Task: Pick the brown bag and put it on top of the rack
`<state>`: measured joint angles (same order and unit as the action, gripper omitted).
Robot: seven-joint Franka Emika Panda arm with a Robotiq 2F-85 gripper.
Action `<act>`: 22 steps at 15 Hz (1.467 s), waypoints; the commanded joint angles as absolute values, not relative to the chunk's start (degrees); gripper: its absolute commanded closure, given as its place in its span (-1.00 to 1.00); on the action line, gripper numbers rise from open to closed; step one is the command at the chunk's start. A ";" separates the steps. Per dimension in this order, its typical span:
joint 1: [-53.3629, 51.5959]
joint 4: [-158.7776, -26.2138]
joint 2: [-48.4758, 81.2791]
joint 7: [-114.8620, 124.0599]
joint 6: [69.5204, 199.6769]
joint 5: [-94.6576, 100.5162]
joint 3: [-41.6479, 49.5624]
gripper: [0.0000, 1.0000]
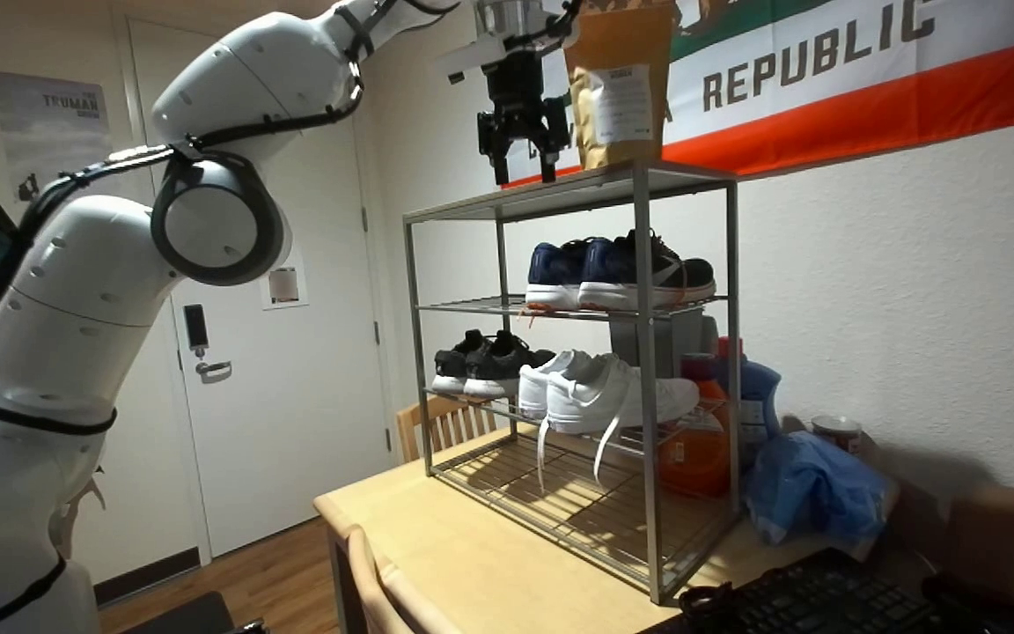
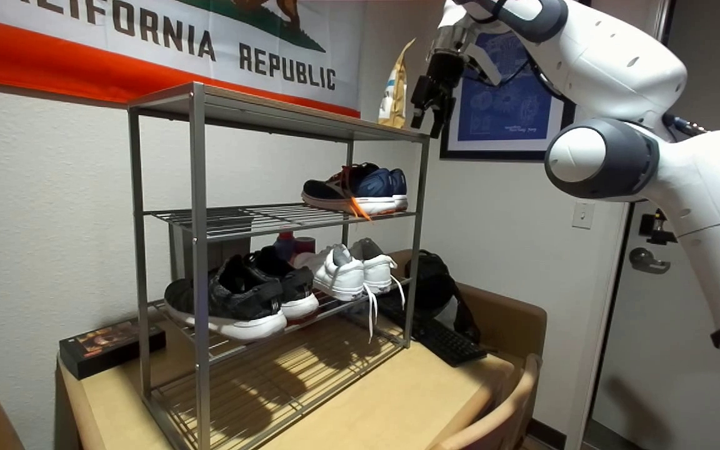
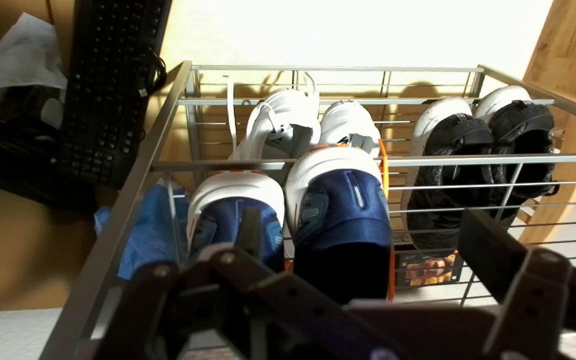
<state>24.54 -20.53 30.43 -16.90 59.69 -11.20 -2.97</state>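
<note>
The brown bag [image 1: 620,48] with a white label stands upright on top of the metal rack [image 1: 577,187], near one end. In an exterior view the bag [image 2: 395,94] shows edge-on at the far end of the rack [image 2: 272,111]. My gripper [image 1: 525,172] is open and empty, fingers pointing down, in front of the rack's top edge and beside the bag. A small gap shows between the gripper [image 2: 427,127] and the bag. In the wrist view the open fingers [image 3: 360,225] have nothing between them; the bag is out of view there.
Blue shoes [image 1: 613,269] sit on the rack's upper wire shelf. White shoes [image 1: 599,392] and black shoes [image 1: 494,365] sit on the shelf below. A keyboard [image 2: 444,337], a blue plastic bag [image 1: 811,484] and a dark box [image 2: 110,347] lie on the table [image 1: 410,519]. A flag hangs behind.
</note>
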 commanded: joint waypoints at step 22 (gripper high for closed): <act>14.06 -19.67 35.09 -21.50 53.98 1.73 1.60 -1.00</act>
